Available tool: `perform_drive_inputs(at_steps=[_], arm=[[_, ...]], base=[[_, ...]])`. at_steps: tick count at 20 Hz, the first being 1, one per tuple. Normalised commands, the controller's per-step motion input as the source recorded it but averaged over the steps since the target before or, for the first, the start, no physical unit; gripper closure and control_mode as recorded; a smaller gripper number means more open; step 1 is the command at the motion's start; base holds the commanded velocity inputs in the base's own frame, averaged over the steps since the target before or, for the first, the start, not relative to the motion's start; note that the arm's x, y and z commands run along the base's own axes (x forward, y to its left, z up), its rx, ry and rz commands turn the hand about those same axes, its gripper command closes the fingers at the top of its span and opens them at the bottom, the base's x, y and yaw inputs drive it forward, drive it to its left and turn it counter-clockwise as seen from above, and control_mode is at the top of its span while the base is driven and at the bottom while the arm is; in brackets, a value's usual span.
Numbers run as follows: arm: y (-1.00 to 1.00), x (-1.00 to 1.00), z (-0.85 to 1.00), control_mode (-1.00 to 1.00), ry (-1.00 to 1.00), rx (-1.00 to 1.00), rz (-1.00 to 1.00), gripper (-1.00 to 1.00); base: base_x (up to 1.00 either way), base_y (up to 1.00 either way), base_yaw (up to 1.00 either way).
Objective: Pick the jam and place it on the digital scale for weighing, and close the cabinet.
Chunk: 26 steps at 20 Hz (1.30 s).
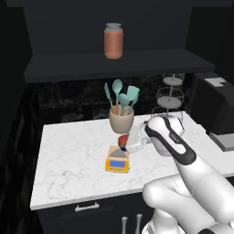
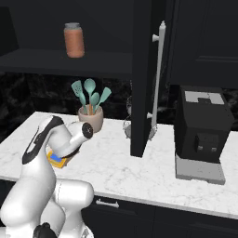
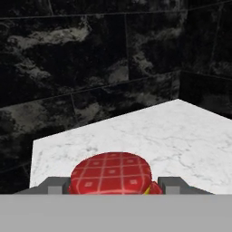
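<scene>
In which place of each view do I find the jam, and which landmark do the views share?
Left base view: the jam is at the centre, just above the scale, in front of the cup.
Right base view: hidden behind the arm, near the scale at the left.
Hand view: bottom centre, between the tips of the pincer.
Shared landmark: the white marble counter.

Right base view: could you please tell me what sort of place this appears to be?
A rendered kitchen, most likely: a white marble counter, a black coffee machine standing on it, and a cup of teal utensils against the dark backsplash.
</scene>
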Motion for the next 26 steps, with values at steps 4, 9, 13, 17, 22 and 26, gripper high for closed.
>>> perform_drive_inputs(at_steps=[4,9,13,17,22,26], arm=[[0.0,0.13,-0.43,-1.0,-0.02,0.01,0.0,1.0],[0.0,0.09,-0.51,-1.0,0.0,0.0,0.0,1.0],[0.0,0.04,-0.45,-1.0,0.0,0.0,0.0,1.0],[0.0,0.01,-0.49,-1.0,0.0,0.0,0.0,1.0],[0.02,0.13,-0.4,-1.0,0.0,0.0,0.0,1.0],[0.09,0.17,-0.29,-1.0,0.0,0.0,0.0,1.0]], base=[[0.0,0.0,0.0],[0.0,0.0,0.0],[0.0,0.0,0.0],[0.0,0.0,0.0],[0.0,0.0,0.0],[0.0,0.0,0.0]])
